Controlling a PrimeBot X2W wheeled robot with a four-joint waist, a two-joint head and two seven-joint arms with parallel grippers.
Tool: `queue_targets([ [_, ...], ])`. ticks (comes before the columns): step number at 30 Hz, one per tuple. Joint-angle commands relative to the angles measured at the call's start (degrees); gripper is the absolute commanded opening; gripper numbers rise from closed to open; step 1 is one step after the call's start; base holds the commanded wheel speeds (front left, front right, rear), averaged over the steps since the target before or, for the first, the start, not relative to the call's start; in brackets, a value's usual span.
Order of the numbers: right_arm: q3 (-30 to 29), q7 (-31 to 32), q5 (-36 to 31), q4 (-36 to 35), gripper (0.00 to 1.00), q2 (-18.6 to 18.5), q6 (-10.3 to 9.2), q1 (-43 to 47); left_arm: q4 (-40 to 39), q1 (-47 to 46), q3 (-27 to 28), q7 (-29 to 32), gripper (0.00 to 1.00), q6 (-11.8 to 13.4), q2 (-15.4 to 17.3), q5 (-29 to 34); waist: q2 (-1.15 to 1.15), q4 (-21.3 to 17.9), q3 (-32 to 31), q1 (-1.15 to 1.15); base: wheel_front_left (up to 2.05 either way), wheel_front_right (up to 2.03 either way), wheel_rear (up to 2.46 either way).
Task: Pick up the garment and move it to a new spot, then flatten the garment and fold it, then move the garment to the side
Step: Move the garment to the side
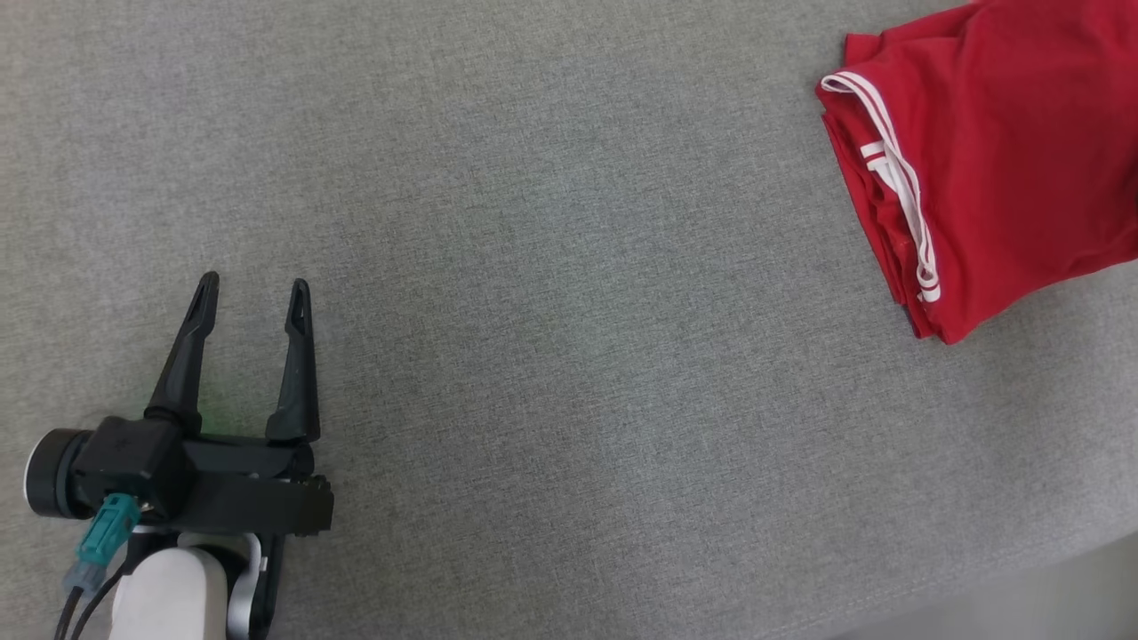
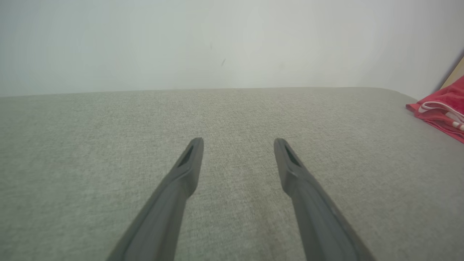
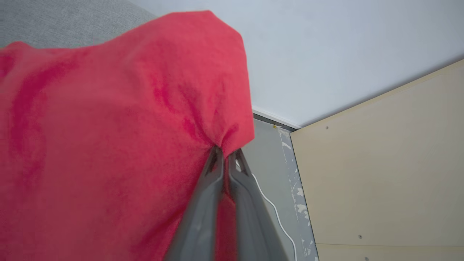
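Lying on grey fabric surface (image 1: pixel 569 267), red garment (image 1: pixel 1005 151); pale wall (image 2: pixel 232 36) behind.

Left gripper (image 2: pixel 238 145) spread over grey surface (image 2: pixel 108 145), red garment (image 2: pixel 444 105) far right

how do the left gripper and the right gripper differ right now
The left gripper has its fingers spread wide; the right gripper has them pressed together. The left gripper holds nothing over the grey surface; the right gripper pinches the red garment. Both have long dark fingers.
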Motion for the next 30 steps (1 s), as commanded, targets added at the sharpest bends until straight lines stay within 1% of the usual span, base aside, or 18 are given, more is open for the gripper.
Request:
queue_targets([
  [1, -0.23, -0.61, -0.6, -0.38, 0.0, -0.47, -0.18, 0.75, -0.3, -0.2, 0.05, 0.01, 1.0, -0.18, 0.02, 0.3, 0.0, 0.32, -0.19, 0.0, 0.0, 0.0, 0.0],
  [4, -1.3, -0.66, -1.4, -0.33, 0.0, -0.19, -0.18, 1.08, -0.39, 0.12, -0.02, 0.01, 1.0, -0.09, -0.28, 0.44, 0.0, 0.66, -0.64, 0.0, 0.0, 0.0, 0.0],
  [5, -1.54, -0.58, -1.63, -0.35, 0.16, 0.16, -0.18, 1.49, -0.35, 0.24, -0.05, 0.01, 1.0, -0.09, -0.36, 0.43, 0.0, 0.78, -0.88, 0.0, 0.0, 0.0, 0.0],
  [6, -1.54, -0.58, -1.63, -0.35, 0.16, 0.16, -0.18, 1.49, -0.35, 0.24, -0.05, 0.01, 1.0, -0.09, -0.36, 0.43, 0.0, 0.78, -0.88, 0.0, 0.0, 0.0, 0.0],
  [7, -1.82, -0.46, -1.9, -0.31, 0.38, 0.52, -0.18, 1.93, -0.28, 0.34, -0.09, 0.01, 1.0, -0.1, -0.4, 0.37, 0.0, 0.91, -1.25, 0.0, 0.0, 0.0, 0.0],
  [8, -2.02, -0.53, -2.1, -0.37, 0.94, 0.79, -0.18, 2.26, -0.27, 0.51, -0.05, 0.01, 1.0, -0.08, -0.47, 0.29, 0.0, 1.02, -1.6, 0.0, 0.0, 0.0, 0.0],
  [9, -2.38, -0.49, -2.33, -0.23, 1.0, 0.95, -0.18, 2.52, -0.22, 0.73, -0.02, 0.01, 1.0, -0.06, -0.58, 0.17, 0.0, 1.19, -2.13, 0.0, 0.0, 0.0, 0.0],
  [13, -3.05, -0.87, -2.47, -0.09, 1.0, 1.64, -0.18, 4.5, 0.3, 1.76, 0.26, 0.0, 1.0, -0.08, -0.95, -0.31, 0.0, 2.06, -4.72, 0.0, 0.0, 0.0, 0.0],
  [17, -2.31, -2.53, -1.81, -0.97, 1.0, 2.54, -0.18, 6.79, 1.02, 3.72, 0.73, 0.01, 1.0, 0.35, -1.5, -0.93, 0.0, 3.23, -8.69, 0.0, 0.0, 0.0, 0.0],
  [20, -2.5, -4.39, -0.38, -2.12, 1.0, 3.88, -0.17, 9.1, 1.58, 5.53, 1.26, -0.01, 1.0, 0.73, -1.92, -1.52, 0.0, 4.43, -12.16, 0.0, 0.0, 0.0, 0.0],
  [23, -2.96, -6.82, 1.66, -4.04, 1.0, 6.04, -0.17, 11.93, 2.14, 7.9, 2.08, 0.0, 1.0, 1.41, -2.25, -2.49, 0.0, 5.49, -15.78, 0.0, 0.0, 0.0, 0.0],
  [27, -3.67, -12.11, 5.98, -7.34, 1.0, 10.71, -0.17, 17.15, 2.66, 11.55, 3.68, 0.0, 1.0, 2.12, -2.52, -3.78, 0.0, 6.43, -20.93, 0.0, 0.0, 0.0, 0.0],
  [30, -2.55, -15.99, 8.2, -9.94, 1.0, 13.7, -0.17, 21.83, 2.93, 13.91, 4.51, 0.0, 1.0, 2.12, -2.62, -4.2, 0.0, 7.12, -24.09, 0.0, 0.0, 0.0, 0.0],
])
